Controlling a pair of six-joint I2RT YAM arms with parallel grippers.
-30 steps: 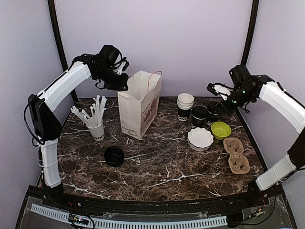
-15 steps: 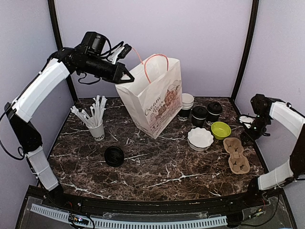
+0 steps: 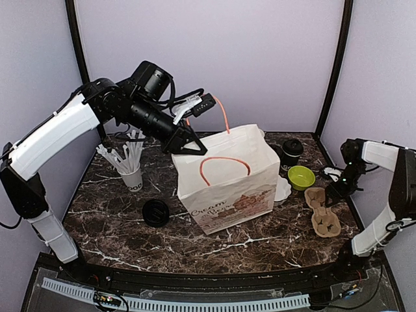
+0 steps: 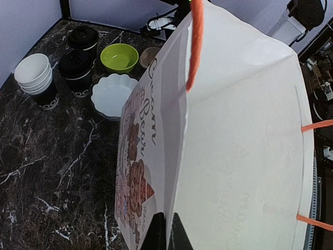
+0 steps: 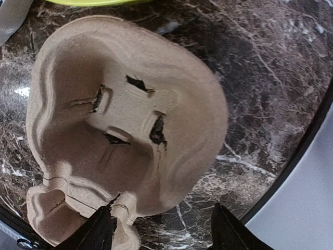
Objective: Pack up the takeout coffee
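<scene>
A white paper bag (image 3: 227, 179) with orange handles hangs tilted over the middle of the table. My left gripper (image 3: 188, 144) is shut on its upper edge, and the left wrist view shows the fingers (image 4: 165, 232) pinching the paper. Two takeout coffees, black lidded cups (image 4: 83, 37) (image 4: 75, 67), stand at the back right. From the top only one coffee (image 3: 292, 151) shows; the bag hides the other. My right gripper (image 3: 333, 192) is open and low over the far end of a brown cardboard cup carrier (image 5: 125, 120), jaws apart, holding nothing.
A green bowl (image 3: 301, 177) and a white fluted dish (image 4: 110, 95) sit beside the coffees. A stack of lidless cups (image 4: 34, 78) stands at the back. A white cup of sticks (image 3: 130, 168) and a loose black lid (image 3: 156, 212) sit on the left.
My left arm has swung the bag forward and to the right, tilting it over the table's middle. My right gripper has come down from the back cups to the carrier.
</scene>
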